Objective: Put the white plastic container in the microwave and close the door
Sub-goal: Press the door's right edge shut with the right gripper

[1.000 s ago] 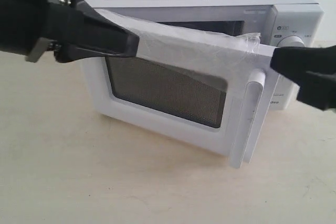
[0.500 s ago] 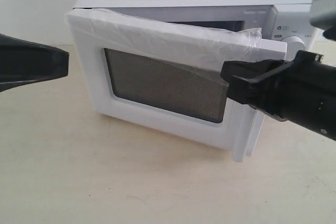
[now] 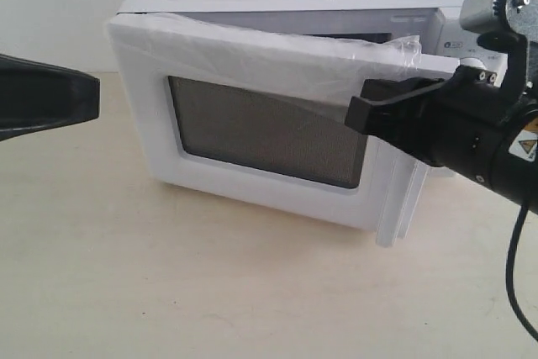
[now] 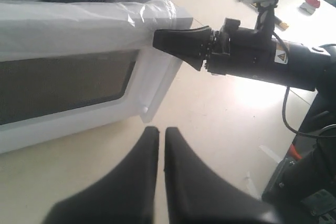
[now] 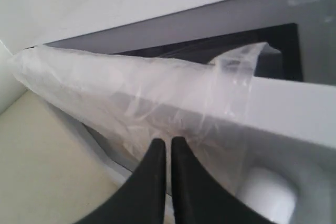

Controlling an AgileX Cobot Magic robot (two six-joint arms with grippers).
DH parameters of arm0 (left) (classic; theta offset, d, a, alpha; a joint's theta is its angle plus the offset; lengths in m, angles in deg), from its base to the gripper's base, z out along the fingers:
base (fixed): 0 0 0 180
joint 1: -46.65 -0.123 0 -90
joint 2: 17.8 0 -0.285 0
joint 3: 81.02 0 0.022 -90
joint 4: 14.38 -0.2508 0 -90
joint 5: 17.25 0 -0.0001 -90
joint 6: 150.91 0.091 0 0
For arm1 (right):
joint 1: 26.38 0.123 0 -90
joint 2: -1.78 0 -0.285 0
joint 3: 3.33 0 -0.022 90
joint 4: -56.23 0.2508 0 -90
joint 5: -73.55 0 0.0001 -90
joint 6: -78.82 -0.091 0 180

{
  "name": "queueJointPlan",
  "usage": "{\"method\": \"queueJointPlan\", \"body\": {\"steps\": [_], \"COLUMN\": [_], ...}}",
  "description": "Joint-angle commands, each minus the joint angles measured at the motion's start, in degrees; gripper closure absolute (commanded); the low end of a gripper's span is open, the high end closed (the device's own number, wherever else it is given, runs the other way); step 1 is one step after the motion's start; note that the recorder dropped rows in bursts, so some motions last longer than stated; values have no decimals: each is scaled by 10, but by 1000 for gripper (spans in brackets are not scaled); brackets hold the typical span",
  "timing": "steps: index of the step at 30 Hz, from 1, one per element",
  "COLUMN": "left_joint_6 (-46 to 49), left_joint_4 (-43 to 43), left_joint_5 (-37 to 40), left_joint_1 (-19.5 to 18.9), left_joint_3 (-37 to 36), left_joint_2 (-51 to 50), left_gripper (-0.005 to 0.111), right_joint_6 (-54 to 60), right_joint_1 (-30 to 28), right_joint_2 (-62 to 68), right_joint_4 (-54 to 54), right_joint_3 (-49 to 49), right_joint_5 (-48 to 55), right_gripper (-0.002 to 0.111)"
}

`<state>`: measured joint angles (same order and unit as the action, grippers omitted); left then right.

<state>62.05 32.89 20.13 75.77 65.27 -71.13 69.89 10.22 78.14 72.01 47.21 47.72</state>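
Black right claw (image 3: pixel 357 113) hides door (image 3: pixel 160 107) handle (image 3: pixel 395 208) top.

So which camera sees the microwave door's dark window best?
The exterior view: the window shows almost whole, with only one corner behind the right hand. The left wrist view cuts part of it off at the picture's edge. The right wrist view shows mainly the film-wrapped top of the door, hardly any window.

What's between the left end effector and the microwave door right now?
Only bare table. The left wrist view shows the shut left end effector apart from the door, with nothing else between them.
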Motion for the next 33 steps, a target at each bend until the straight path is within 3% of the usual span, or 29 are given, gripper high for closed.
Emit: {"method": "queueJointPlan", "body": {"steps": [1,13,17,22,33], "left_joint_6": [-6,-10,-12,-12,-12], "left_joint_4": [-2,0,3,4,4], "left_joint_5": [1,2,2,6,8], "left_joint_1": [3,3,3,3,3], "left_joint_3": [-3,-3,-3,-3,-3], "left_joint_2": [3,5,5,5,5], "left_gripper": [102,102,102,102,102], "right_joint_6": [89,120,120,120,132], "right_joint_1": [-1,-1,-1,-1,-1], "right_joint_2": [1,4,53,122,154], "right_joint_4": [66,96,94,111,129], "right_joint_3": [-3,-14,-41,-47,-77], "right_joint_5": [-13,-66,-61,-138,-162], "right_gripper": [108,108,108,108,108]}}
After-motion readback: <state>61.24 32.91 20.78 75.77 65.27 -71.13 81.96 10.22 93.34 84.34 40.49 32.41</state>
